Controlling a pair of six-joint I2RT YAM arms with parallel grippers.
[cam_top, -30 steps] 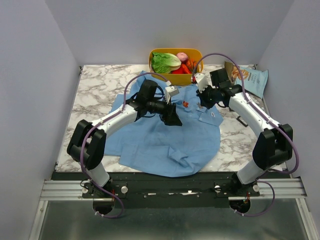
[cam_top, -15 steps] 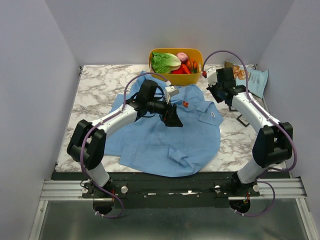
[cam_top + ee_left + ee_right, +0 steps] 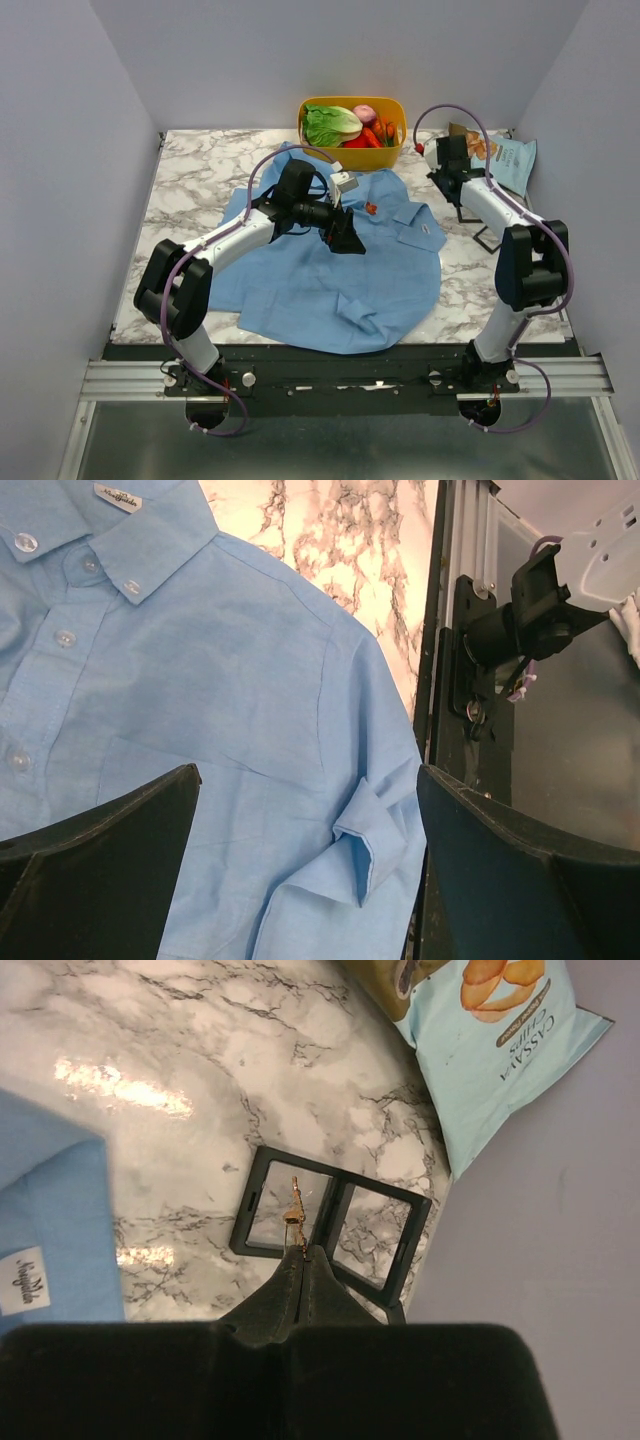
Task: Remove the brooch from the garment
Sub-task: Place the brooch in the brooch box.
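Pale orange-tan and tiny, brooch [image 3: 293, 1207] pinched at the very tip of the right gripper [image 3: 302, 1250], jaws pressed fully together on it. Hangs clear of the garment, over the left pane of a black two-pane frame [image 3: 352, 1176] lying on the marble table [image 3: 180, 1050]. Touching the pane or above it: impossible to tell.

Mid-table, light-blue shirt [image 3: 330, 280] spread out, well apart from the brooch. Shows only as an edge with a white label [image 3: 22, 1280] at the left of the right wrist view, bare marble between it and the frame.

Over the shirt's front, left gripper [image 3: 305, 870] spread as wide as it goes, holding nothing, with the button row off to one side. Just beside it in the overhead view, a red-orange flower ornament [image 3: 371, 208] sitting on the cloth near the collar.

Frame close to the table's right edge, pale wall directly beyond. Past the frame, toward the far right corner, a cassava chips bag [image 3: 500, 1050]. At the far edge behind the shirt, a yellow basket [image 3: 304, 125] of vegetables. Open marble along the left side and far-left corner.

Brooch too small to find from overhead, its shape unclear even up close. Lower part of the right wrist view blocked by the gripper's own dark body. Shirt cut off at the top, left and bottom of the left wrist view.
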